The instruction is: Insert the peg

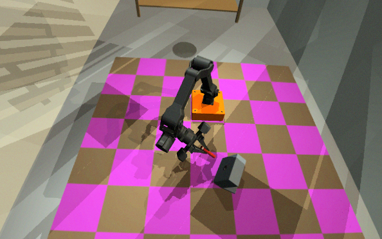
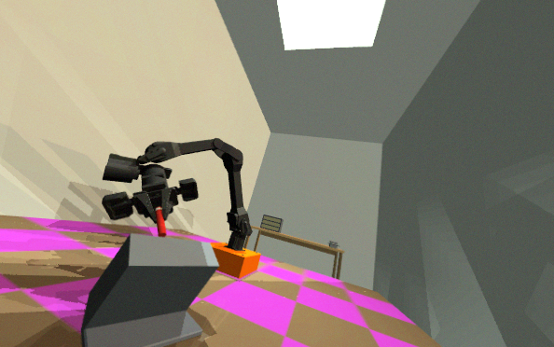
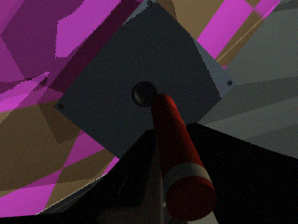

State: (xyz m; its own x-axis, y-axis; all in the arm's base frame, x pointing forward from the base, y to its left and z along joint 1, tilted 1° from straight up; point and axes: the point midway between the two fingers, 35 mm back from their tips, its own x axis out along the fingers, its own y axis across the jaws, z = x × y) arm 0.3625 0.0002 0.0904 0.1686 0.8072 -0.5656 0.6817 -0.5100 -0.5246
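while the gripper (image 1: 200,147) clamps the red peg (image 1: 208,151) above the mat (image 1: 283,173), orange base (image 1: 208,112) behind, grey panel (image 1: 230,173) to the right, peg tip just right of the hole (image 3: 141,92) in the wrist view, contact unclear, fingers in shadow

Red round peg (image 3: 178,152), tilted, points at the hole (image 3: 143,92) in the grey sloped panel (image 3: 107,103).

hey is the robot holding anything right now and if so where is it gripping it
Yes. The hand is shut on the red peg, gripping its upper end; the lower end points toward the panel's hole.
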